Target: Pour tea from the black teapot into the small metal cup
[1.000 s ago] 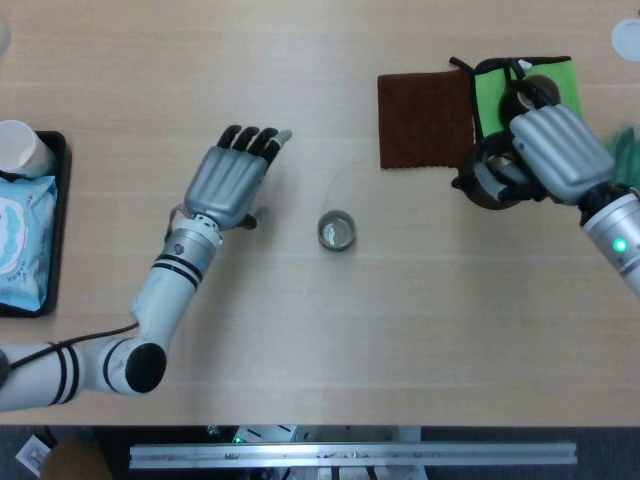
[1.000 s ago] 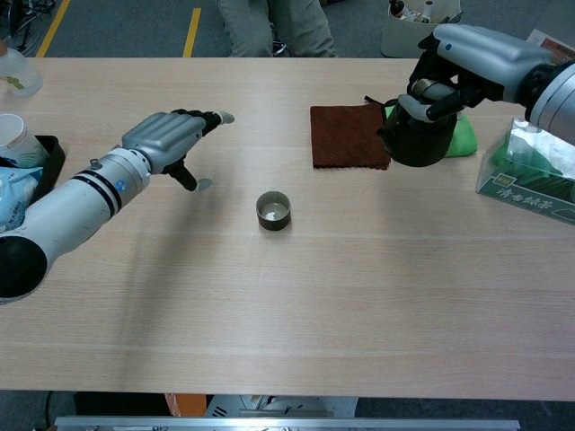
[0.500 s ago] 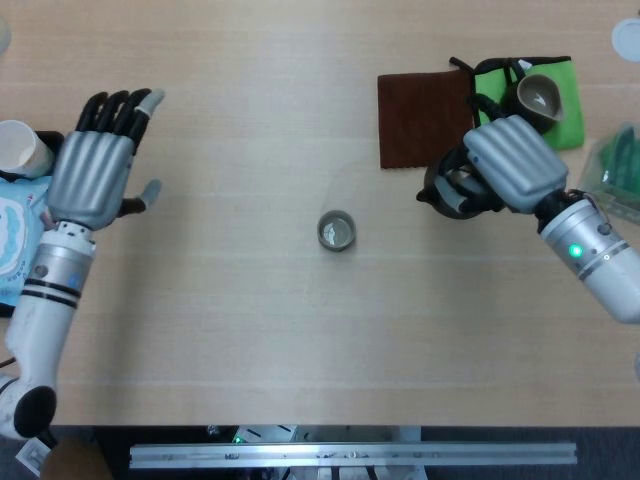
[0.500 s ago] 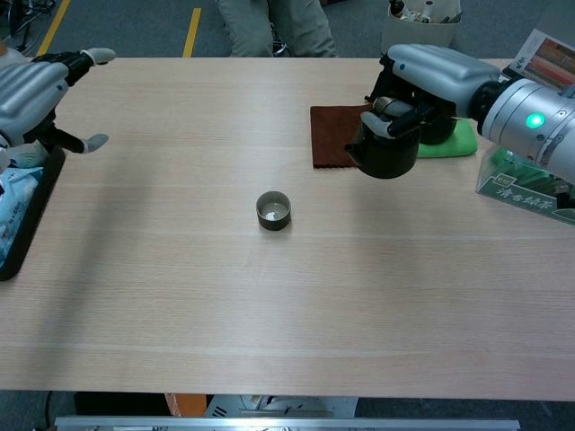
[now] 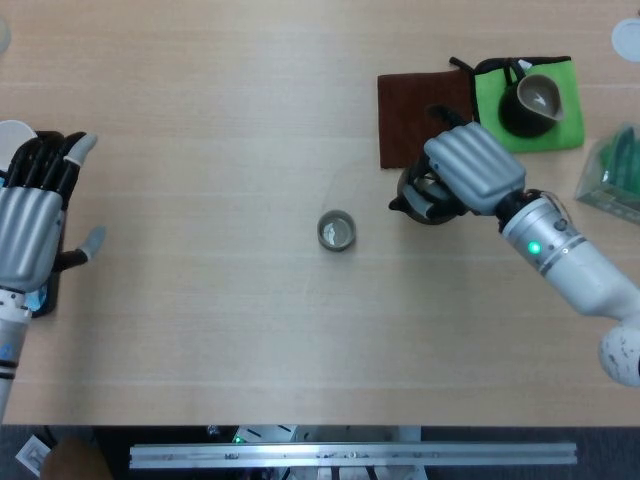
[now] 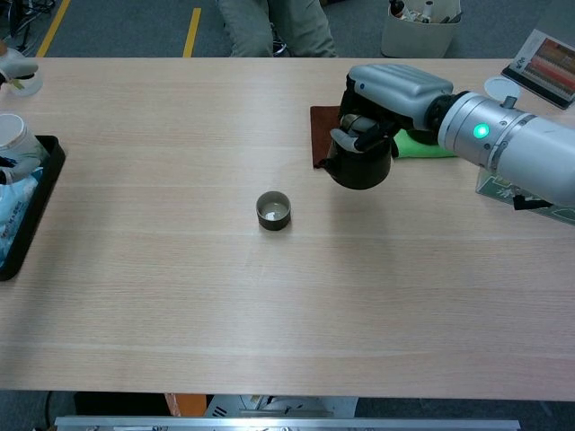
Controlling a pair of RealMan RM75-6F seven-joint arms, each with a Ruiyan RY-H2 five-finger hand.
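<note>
Right hand [image 5: 470, 172]: I have it wrapped around the teapot [image 6: 359, 163], fingers curled over the top and handle, the pot lifted clear of the tabletop [image 5: 250, 330] as far as the chest view shows.
Teapot: black, right of the cup [image 5: 337, 230] and a little beyond it, near but not over it; its spout points toward the cup side.
Cup: small, metal, upright on the tabletop, untouched by either hand. I cannot tell what is inside.
Left hand [image 5: 28, 215]: far left of the cup, well apart from it, fingers extended and spread, holding nothing; it hangs over the edge of the black tray [image 6: 27, 211].
Brown cloth [image 5: 420, 118]: flat on the tabletop, beyond the cup and to its right, partly behind the teapot in the chest view.
Green mat [image 5: 500, 95]: right of the brown cloth, further from the cup, with a dark pitcher [image 5: 535, 100] standing on it.
Tray: at the left edge, far from the cup, carrying a white paper cup [image 6: 16, 135] and a blue-and-white packet [image 6: 11, 202].
</note>
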